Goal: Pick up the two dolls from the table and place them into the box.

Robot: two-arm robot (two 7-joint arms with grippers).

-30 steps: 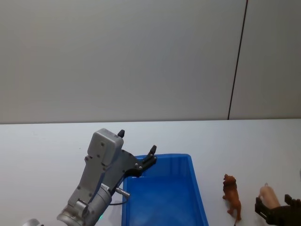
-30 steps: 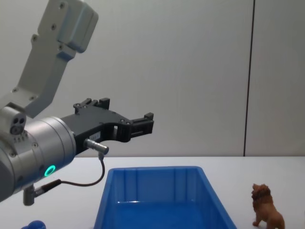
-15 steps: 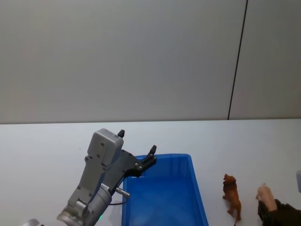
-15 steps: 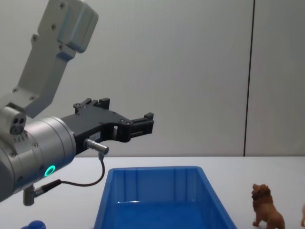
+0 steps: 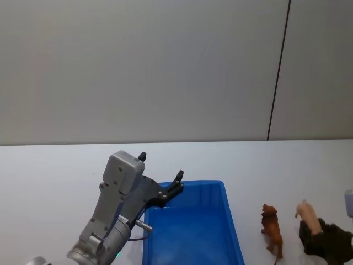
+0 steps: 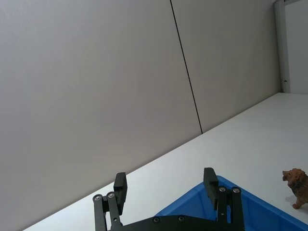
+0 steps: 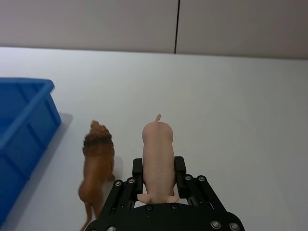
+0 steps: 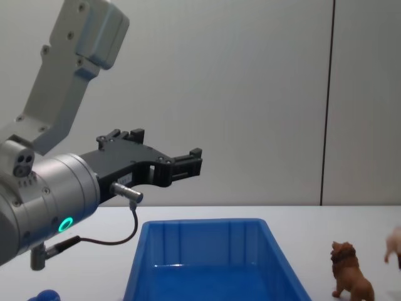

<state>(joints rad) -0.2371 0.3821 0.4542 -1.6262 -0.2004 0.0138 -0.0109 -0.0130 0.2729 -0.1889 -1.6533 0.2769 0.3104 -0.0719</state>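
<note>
R hand (image 7: pixel 159 167) now has the pink pig (image 7: pixel 158 147) clamped btwn its fingers & lifted off the bench (image 5: pixel 55 176) by the near right edge, so it's prob. ready for the box (image 5: pixel 230 221); lion (image 5: pixel 272 229) waits beside it, L hand (image 6: pixel 164 179) hangs open.

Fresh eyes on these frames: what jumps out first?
The open left gripper looms large in the chest view, hovering above the far left corner of the bright blue rectangular plastic bin. To the right of the bin, the right gripper has its fingers shut on the pale pink plastic pig figurine, close beside the brown plastic lion figurine standing on the white table.
</note>
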